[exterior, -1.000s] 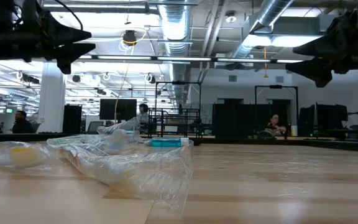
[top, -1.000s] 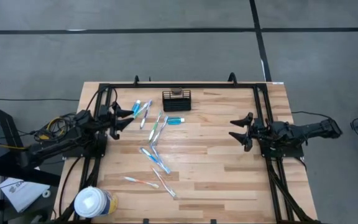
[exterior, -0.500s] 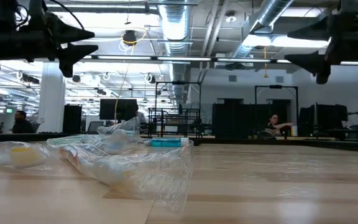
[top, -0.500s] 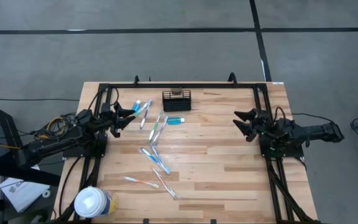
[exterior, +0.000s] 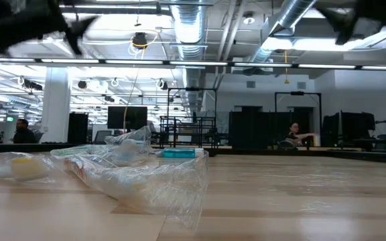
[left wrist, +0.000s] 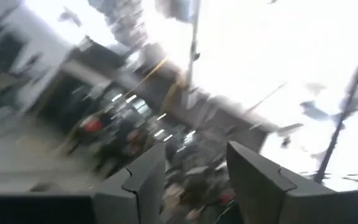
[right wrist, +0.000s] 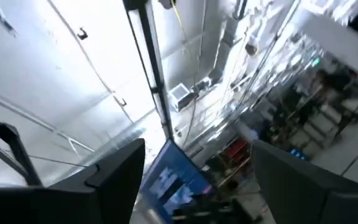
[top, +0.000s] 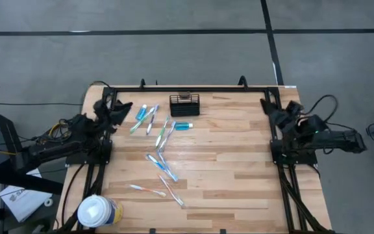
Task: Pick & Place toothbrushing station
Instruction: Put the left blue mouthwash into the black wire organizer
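Over the table's two side edges, both my arms have swung up and back since a moment ago.

At nine o'clock on the wooden table (top: 239,162), my left gripper (top: 117,109) has pulled off the boards to the frame's corner, its fingers (left wrist: 138,186) spread and holding nothing; half a second ago it pointed in toward the brushes. At three o'clock my right gripper (top: 273,110) has likewise lifted from mid-edge toward the far corner, fingers (right wrist: 114,180) wide apart and empty. Toward twelve o'clock the black mesh basket (top: 184,104) sits where it was, upright near the far edge. Just beside it lies a teal toothpaste tube (top: 182,125), and the toothbrushes (top: 163,135) lie scattered from there toward six o'clock, none shifted.
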Action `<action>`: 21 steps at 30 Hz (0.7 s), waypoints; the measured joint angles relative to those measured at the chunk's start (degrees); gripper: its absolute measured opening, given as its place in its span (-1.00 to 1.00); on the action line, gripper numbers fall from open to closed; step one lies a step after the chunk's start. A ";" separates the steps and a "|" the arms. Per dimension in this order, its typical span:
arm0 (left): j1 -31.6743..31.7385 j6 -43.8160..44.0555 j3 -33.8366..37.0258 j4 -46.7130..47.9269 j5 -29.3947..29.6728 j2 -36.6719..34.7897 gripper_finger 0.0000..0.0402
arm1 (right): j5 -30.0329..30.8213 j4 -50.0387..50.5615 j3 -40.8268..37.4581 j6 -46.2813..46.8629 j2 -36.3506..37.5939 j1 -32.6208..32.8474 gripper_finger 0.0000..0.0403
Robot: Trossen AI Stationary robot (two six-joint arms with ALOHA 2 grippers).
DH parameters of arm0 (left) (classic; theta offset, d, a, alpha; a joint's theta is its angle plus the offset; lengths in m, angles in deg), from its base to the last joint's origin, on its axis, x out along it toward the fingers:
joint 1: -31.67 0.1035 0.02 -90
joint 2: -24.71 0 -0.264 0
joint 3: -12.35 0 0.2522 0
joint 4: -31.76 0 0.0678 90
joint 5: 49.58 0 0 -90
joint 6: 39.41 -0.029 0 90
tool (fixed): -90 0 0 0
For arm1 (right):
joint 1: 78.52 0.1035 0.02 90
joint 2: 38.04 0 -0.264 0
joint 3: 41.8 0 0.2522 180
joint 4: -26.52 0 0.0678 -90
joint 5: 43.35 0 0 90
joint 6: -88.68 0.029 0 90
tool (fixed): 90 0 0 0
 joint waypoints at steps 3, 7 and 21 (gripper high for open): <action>-0.63 -3.39 -7.85 -0.60 -3.77 3.87 -0.25 | -1.28 0.76 9.11 -5.86 -9.42 -0.08 0.40; -0.66 -7.87 -17.46 6.91 -9.07 11.49 -0.30 | -1.15 6.26 20.00 -17.38 -23.21 -0.78 0.40; -0.62 -36.14 -49.54 53.87 -11.83 33.61 -0.33 | 6.81 48.81 53.74 -32.67 -30.85 -4.23 0.40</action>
